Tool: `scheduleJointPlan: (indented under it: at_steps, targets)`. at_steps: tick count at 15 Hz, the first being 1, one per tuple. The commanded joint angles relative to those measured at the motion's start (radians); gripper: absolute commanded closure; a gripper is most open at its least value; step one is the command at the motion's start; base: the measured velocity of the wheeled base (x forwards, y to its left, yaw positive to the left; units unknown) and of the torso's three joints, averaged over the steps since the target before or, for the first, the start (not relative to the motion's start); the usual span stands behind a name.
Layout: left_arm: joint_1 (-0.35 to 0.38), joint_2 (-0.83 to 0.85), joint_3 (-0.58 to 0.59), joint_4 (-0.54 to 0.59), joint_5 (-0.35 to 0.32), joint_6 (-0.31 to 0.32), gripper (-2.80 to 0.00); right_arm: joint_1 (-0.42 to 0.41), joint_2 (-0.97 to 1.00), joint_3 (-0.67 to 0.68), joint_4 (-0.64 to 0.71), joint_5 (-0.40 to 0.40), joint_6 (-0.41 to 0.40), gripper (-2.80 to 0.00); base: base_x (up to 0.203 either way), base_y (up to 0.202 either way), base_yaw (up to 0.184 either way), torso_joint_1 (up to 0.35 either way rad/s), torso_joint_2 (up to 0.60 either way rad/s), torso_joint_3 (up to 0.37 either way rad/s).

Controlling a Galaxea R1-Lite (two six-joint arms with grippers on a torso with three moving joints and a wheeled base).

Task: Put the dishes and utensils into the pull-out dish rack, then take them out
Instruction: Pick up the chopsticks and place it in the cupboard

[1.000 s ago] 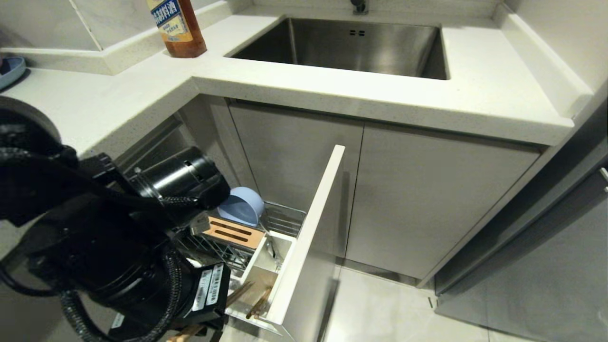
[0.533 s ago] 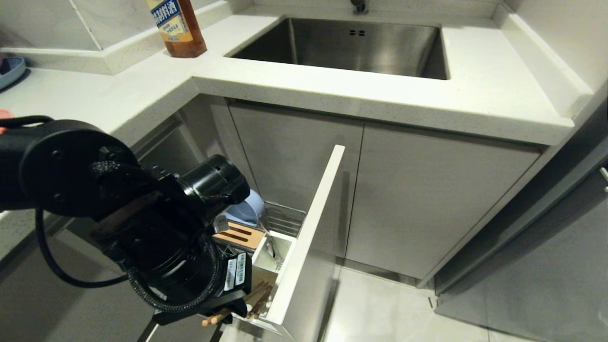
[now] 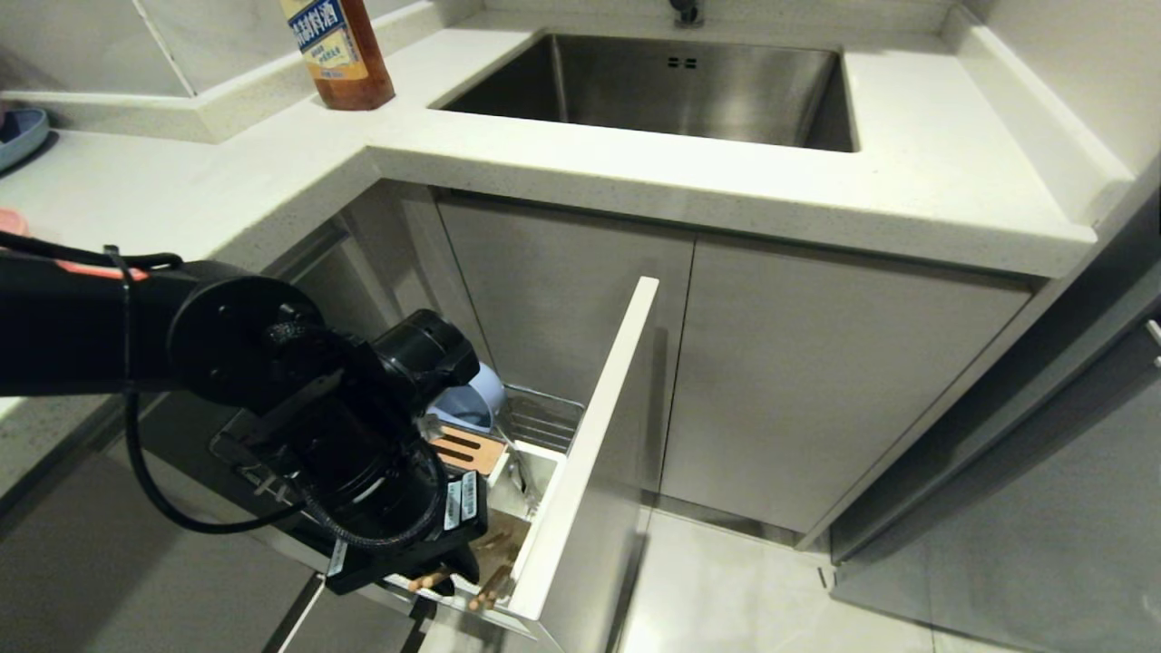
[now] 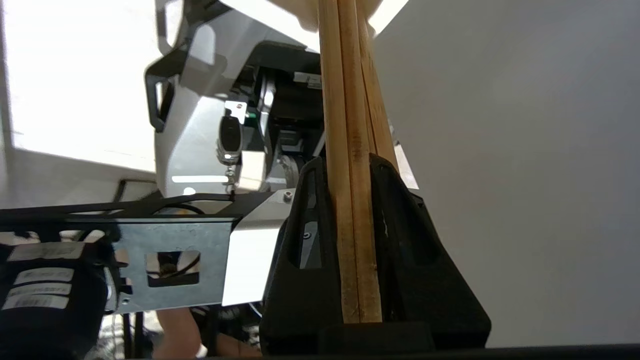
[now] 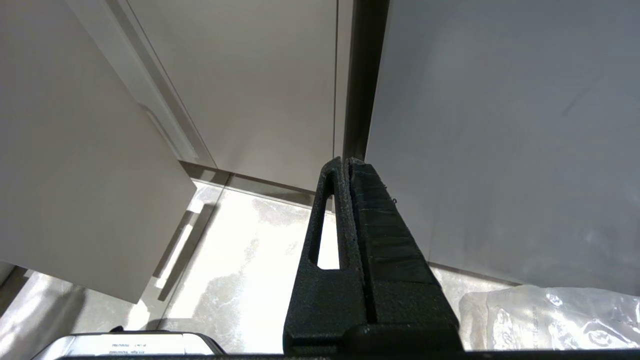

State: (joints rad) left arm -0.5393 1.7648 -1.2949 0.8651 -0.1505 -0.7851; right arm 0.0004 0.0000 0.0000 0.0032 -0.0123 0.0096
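The left hand (image 4: 357, 240) is black and rough, shaped like two fat wedges. It is pinching the chopsticks (image 4: 350, 150) tight between its two sides. The chopsticks are thin, straight sticks of pale wood with a fine grain, and they lie close together, side by side. From the head camera, the big round black left arm hangs over the near end of the pull-out dish rack (image 3: 544, 419), and the ends of the chopsticks (image 3: 434, 578) poke out under it, by the near end of the white cup (image 3: 537, 472).

The rack is made of thin shiny wire. A flat wooden strip (image 3: 464, 449) with long slots lies across it. The cup is a white box with straight sides, and more wooden sticks (image 3: 494, 589) lean in its near end. The light-blue bowl (image 3: 472, 404) is round and smooth and stands tipped on its edge at the far end of the rack, partly hidden by the arm. The front panel (image 3: 594, 426) is flat, pale and smooth.

The worktop (image 3: 635, 172) above is white with tiny specks. A shiny steel sink (image 3: 671, 86) is set in it, and a brown bottle (image 3: 337, 54) stands to the left of the sink.

The right hand (image 5: 350, 200) is pressed together with nothing in it, down near the pale floor (image 5: 240, 260) and the grey cupboard doors (image 5: 250, 80).
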Motion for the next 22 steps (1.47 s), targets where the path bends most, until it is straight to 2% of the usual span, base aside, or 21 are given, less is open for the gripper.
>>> scheduleJointPlan:
  at_steps: [1,3,10,13,17,22]
  targets:
    - [0.011,0.020,0.000,0.002,-0.006,-0.005,0.00,0.001,0.000,0.002,0.000,0.000,0.000,0.00,0.000,0.000,0.000,0.000,0.00,0.000]
    - [0.031,0.042,0.002,-0.030,-0.027,-0.003,0.00,0.001,0.000,0.002,0.000,0.000,0.001,0.00,0.000,0.000,0.000,0.000,0.00,0.000]
    - [0.059,0.097,0.000,-0.064,-0.029,-0.003,0.00,0.001,0.000,0.002,0.000,0.000,0.001,0.00,0.000,0.000,0.000,0.000,0.00,0.000]
    - [0.062,0.119,-0.001,-0.073,-0.033,-0.003,0.00,0.000,0.000,0.002,0.000,0.000,0.001,0.00,0.000,0.000,0.000,0.000,0.00,0.000]
    - [0.062,0.147,-0.006,-0.090,-0.070,-0.003,0.00,0.001,0.000,0.002,0.000,0.000,0.001,0.00,0.000,0.000,0.000,0.000,0.00,0.000]
    - [0.070,0.160,-0.011,-0.101,-0.070,0.000,0.00,0.001,0.000,0.003,0.000,0.000,0.000,0.00,0.000,0.000,0.000,0.000,0.00,0.000]
